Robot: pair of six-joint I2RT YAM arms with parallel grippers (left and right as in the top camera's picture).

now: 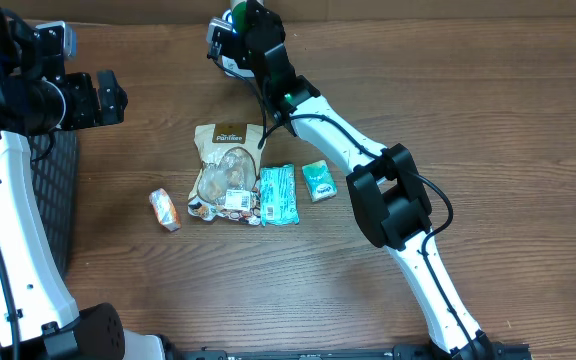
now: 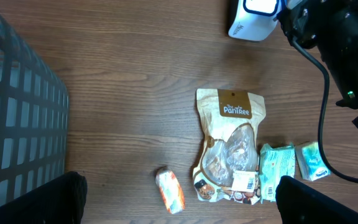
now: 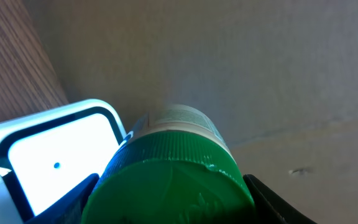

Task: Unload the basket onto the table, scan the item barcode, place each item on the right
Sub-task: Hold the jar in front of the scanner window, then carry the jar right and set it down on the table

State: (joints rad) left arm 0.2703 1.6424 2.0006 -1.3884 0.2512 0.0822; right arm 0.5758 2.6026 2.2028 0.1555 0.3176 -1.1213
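My right gripper [image 1: 236, 20] is at the far back of the table, shut on a bottle with a green cap [image 3: 173, 177]. In the right wrist view the ribbed cap fills the space between my two fingers [image 3: 64, 205], and the bottle's pale label end points at the cardboard wall. The white barcode scanner [image 3: 48, 155] stands right beside the bottle, on its left; it also shows as a white box [image 2: 252, 18] in the left wrist view. My left gripper [image 1: 108, 100] hangs open high over the table's left side, holding nothing.
On the table lie a tan Pantree snack bag [image 1: 226, 170], a teal packet [image 1: 277, 194], a small green packet [image 1: 318, 181] and an orange packet [image 1: 164, 209]. A dark mesh basket [image 1: 63, 190] stands at the left edge. A cardboard wall runs along the back.
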